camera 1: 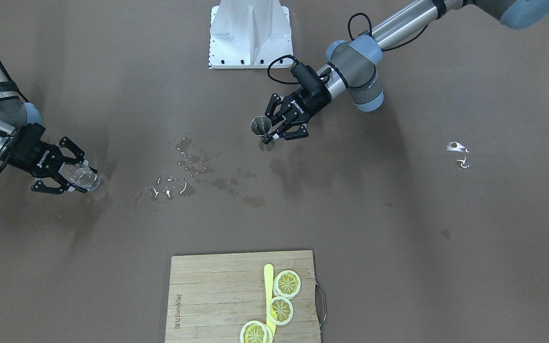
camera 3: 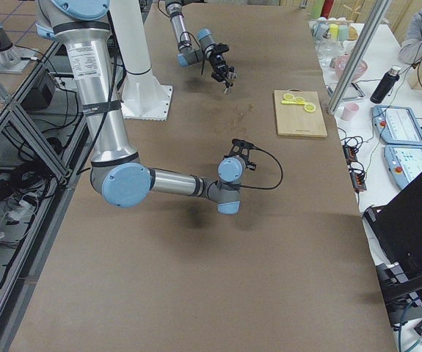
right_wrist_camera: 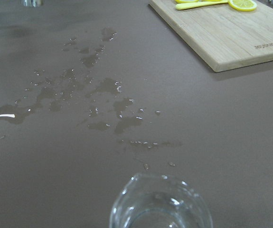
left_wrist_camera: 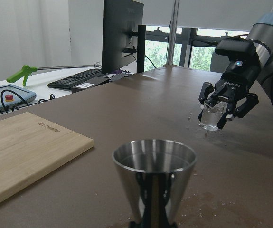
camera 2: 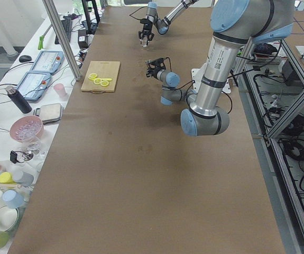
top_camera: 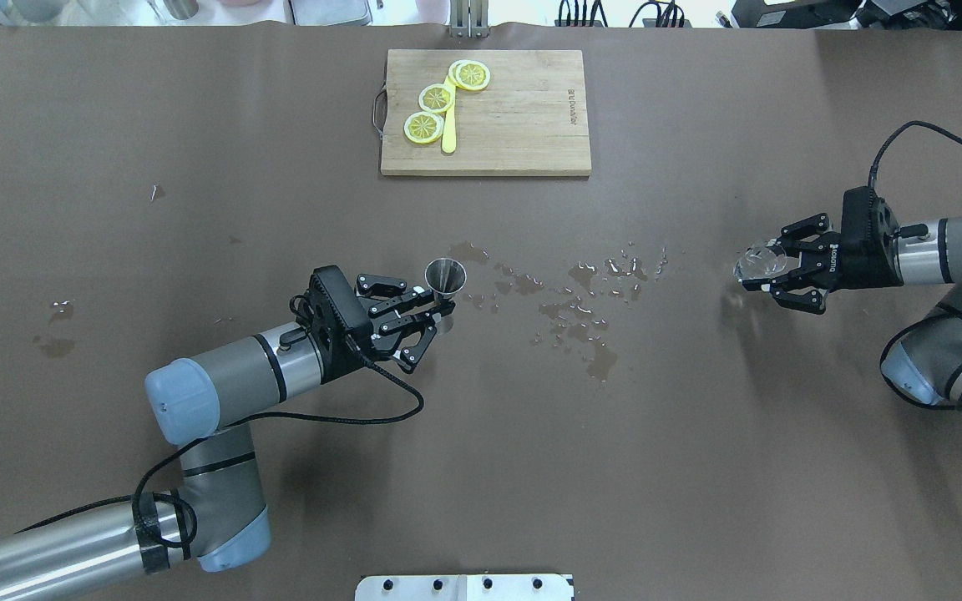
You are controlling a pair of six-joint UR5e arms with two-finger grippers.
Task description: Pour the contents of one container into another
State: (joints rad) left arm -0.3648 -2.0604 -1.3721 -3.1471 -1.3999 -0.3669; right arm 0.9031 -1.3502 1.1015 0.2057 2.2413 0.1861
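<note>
**A:** Start wide. Where does everything sit?

**B:** The table (top_camera: 113,125) carries a cutting board (top_camera: 523,125) at its far edge, well apart from the work. A patch of spilled water (top_camera: 581,309) lies mid-table, between the two arms.

**A:** And the grippers?

**B:** The right gripper (top_camera: 761,267) has its jaws closed around a small clear glass (top_camera: 752,263), out on the robot's right. The glass is roughly upright and low over the table. The left gripper (top_camera: 435,315) pinches a steel jigger (top_camera: 445,275) at its narrow waist. The jigger's mouth is up and it is held just beside one end of the spill. Its foot is clear of the table.

**A:** How do you expect the glass to handle?

**B:** I judge it light, rigid and breakable, with smooth walls that may be wet, so probably slippery. The best hold is across the body below the rim, as it is held now. That leaves the lip free and spreads the squeeze over the stiffest part. I cannot tell how much water is in it.

**A:** The jigger?

**B:** It is thin metal, light and stiff, and will not crack. It is polished and conical, though, so fingers on either cone would tend to slide. The waist is the natural place to hold it because the pads seat between the two cones. Held only there, it could swivel when tipped, so any tilt calls for a slow wrist. The mouths are small, and the spill suggests aim matters.
</note>
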